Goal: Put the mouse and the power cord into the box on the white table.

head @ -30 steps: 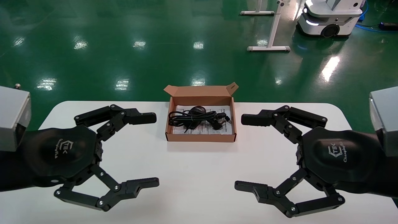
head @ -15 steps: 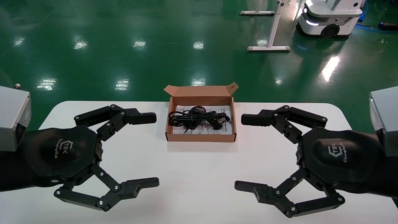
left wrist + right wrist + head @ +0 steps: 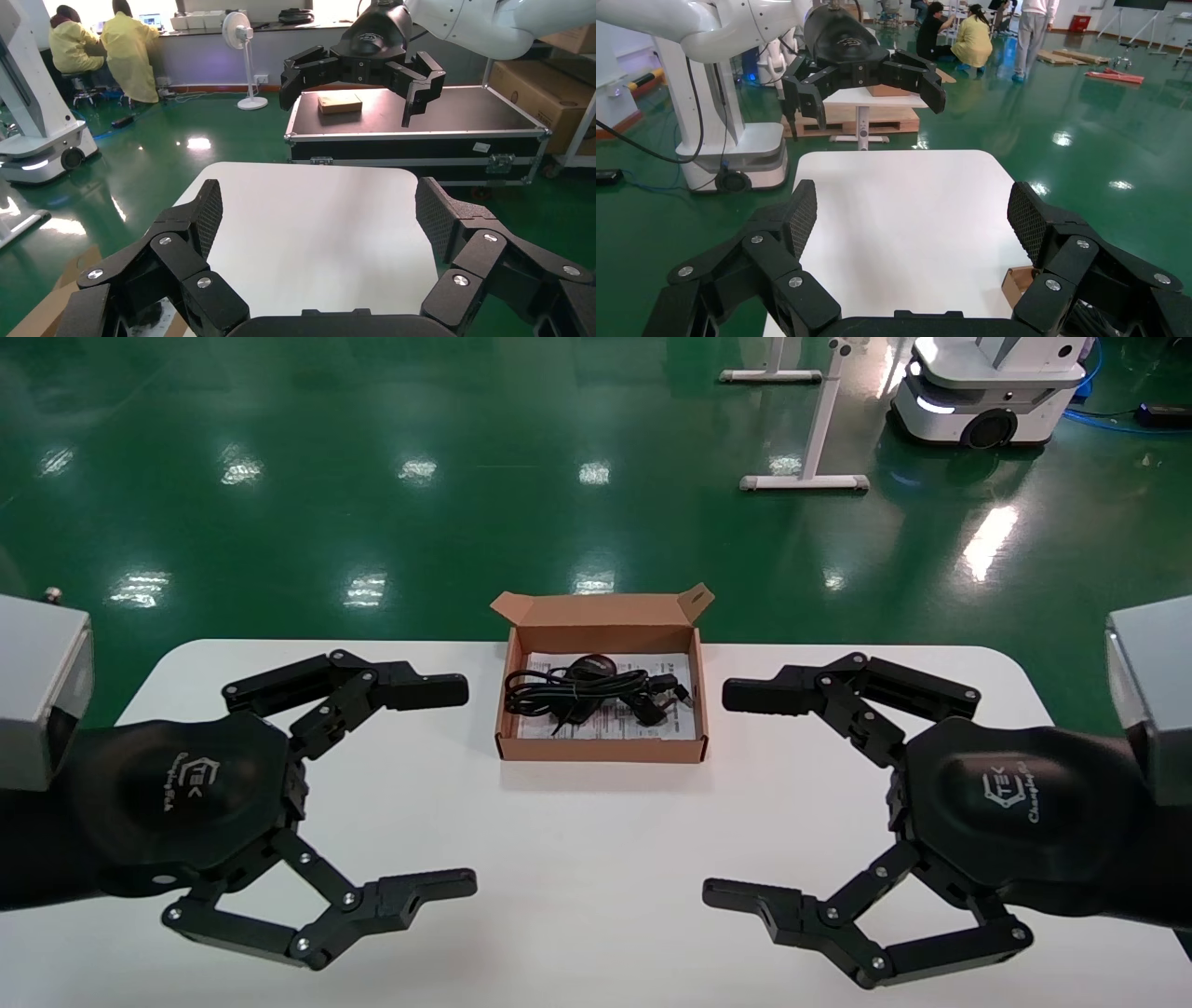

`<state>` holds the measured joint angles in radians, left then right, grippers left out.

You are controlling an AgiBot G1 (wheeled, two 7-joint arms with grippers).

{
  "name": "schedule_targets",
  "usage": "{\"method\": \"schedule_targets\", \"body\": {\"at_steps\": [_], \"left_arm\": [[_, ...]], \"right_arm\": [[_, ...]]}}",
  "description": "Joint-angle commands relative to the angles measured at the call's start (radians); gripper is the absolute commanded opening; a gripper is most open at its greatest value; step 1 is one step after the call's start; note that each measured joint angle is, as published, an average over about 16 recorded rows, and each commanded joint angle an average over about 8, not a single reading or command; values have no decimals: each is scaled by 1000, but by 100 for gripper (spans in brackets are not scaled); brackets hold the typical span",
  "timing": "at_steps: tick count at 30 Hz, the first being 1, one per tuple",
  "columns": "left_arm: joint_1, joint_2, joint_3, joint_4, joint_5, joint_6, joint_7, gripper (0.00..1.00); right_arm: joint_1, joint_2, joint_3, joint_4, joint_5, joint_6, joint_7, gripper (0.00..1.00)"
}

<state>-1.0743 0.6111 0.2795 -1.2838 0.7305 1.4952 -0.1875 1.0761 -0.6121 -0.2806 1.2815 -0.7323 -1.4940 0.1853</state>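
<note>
- Change: none. Across the last sec of head views nothing shifts – both arms, box & contents sit exactly as they were.
- Left hand (image 3: 424,786), black w/ linkage fingers, hovers over the left part of the large plain white rounded-corner surface (image 3: 596,859), fingers spread wide, nothing held.
- Right hand (image 3: 750,795), same build, mirrors it on the right side, also spread wide & empty.
- Shallow brown cardboard box (image 3: 602,749) w/ small flaps & white printed paper lining sits at the far middle of the surface, between the two hands, well apart from both.
- Small black oval mouse (image 3: 590,665) lies inside near the box's back wall; thick black bundled power cord (image 3: 559,692) lies inside too, over/against the mouse, plug end toward the right. Where the mouse's thin wire ends & the cord starts: can't tell.
- Meaning: both items are in the box, arms idle – task looks done, I'd judge; nothing left to pick.
- Views: only the head view shows the box contents in full. Left wrist view shows bare surface & the right hand across it, plus part of the box & a bit of its contents at one corner; right wrist view likewise catches a box corner & some of the black cord, plus the left hand opposite. Wrist views confirm nothing sits between the spread fingers.
</note>
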Motion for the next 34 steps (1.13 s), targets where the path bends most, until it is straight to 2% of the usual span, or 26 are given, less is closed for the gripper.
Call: {"method": "schedule_targets", "body": {"at_steps": [1,34], "left_arm": [[0,0,0,0,0,0,0,100],[0,0,0,0,0,0,0,100]], "right_arm": [[0,0,0,0,0,0,0,100],[0,0,0,0,0,0,0,100]]}}
